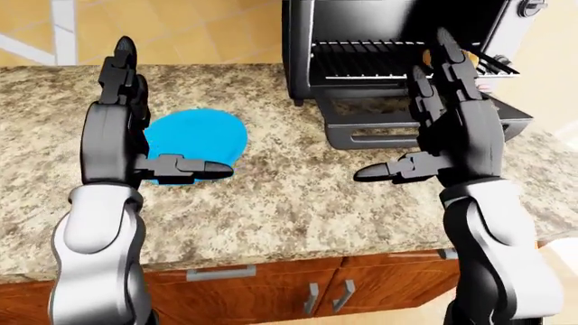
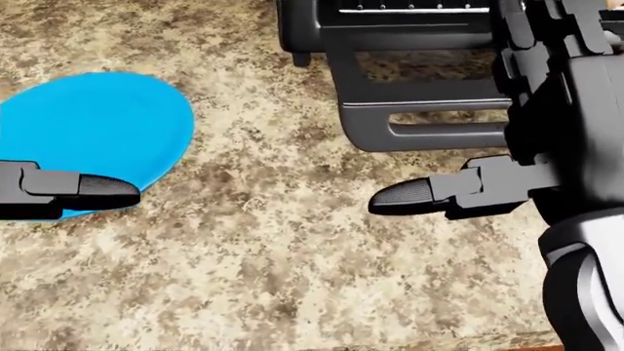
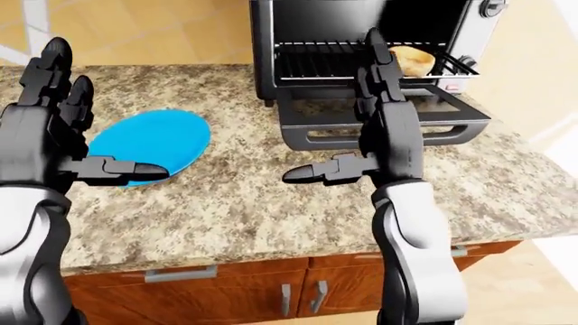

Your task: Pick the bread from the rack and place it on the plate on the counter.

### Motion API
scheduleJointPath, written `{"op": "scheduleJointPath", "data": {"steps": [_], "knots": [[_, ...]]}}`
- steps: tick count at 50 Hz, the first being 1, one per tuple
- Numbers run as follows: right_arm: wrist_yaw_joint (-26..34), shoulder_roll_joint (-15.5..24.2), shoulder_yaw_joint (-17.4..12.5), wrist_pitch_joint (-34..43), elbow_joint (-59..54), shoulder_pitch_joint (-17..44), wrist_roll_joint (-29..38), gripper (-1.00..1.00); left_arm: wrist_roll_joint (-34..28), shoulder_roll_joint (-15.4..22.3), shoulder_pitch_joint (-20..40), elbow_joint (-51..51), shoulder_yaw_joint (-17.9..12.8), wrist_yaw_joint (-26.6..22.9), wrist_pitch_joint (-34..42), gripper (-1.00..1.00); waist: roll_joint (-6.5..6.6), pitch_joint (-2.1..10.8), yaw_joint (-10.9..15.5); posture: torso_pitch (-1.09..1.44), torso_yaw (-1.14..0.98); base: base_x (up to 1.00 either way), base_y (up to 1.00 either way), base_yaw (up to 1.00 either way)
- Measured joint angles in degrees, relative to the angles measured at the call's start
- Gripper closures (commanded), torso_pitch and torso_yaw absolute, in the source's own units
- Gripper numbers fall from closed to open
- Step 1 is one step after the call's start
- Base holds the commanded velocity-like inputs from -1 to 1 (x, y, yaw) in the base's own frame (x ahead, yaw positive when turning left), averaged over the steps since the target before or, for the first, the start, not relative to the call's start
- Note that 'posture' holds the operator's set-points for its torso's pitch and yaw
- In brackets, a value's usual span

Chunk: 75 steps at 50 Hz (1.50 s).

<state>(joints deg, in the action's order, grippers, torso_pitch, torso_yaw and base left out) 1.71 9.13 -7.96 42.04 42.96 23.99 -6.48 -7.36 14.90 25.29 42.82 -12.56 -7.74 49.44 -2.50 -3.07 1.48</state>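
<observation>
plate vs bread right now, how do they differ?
The plate is blue, flat and round; the bread is tan and lumpy. The plate lies on the open counter; the bread sits on the rack inside the toaster oven. The plate shows nearly whole; the bread is partly hidden behind the right hand. Neither is held.

Legible markings: none found in any view.

The toaster oven (image 3: 361, 40) shows a plain dark housing, with a knob (image 3: 493, 7) at its upper right that bears no readable figure or scale. Its open door (image 3: 384, 122) carries no brand or label, and the blue plate (image 3: 149, 145), the granite counter (image 3: 235, 196) and the wooden cabinet fronts (image 3: 225, 291) below are likewise unmarked. No lettering shows on either robot arm.
</observation>
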Motion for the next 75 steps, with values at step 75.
{"op": "scheduleJointPath", "data": {"steps": [75], "knots": [[-14.76,19.15,-1.85,-8.73,-88.70,53.10,16.70,-1.00,2.64,1.21,-0.82,2.48,-1.80,0.34,1.14,-1.00,2.80,0.28,-1.28,0.00,0.00,0.00,0.00,0.00]]}}
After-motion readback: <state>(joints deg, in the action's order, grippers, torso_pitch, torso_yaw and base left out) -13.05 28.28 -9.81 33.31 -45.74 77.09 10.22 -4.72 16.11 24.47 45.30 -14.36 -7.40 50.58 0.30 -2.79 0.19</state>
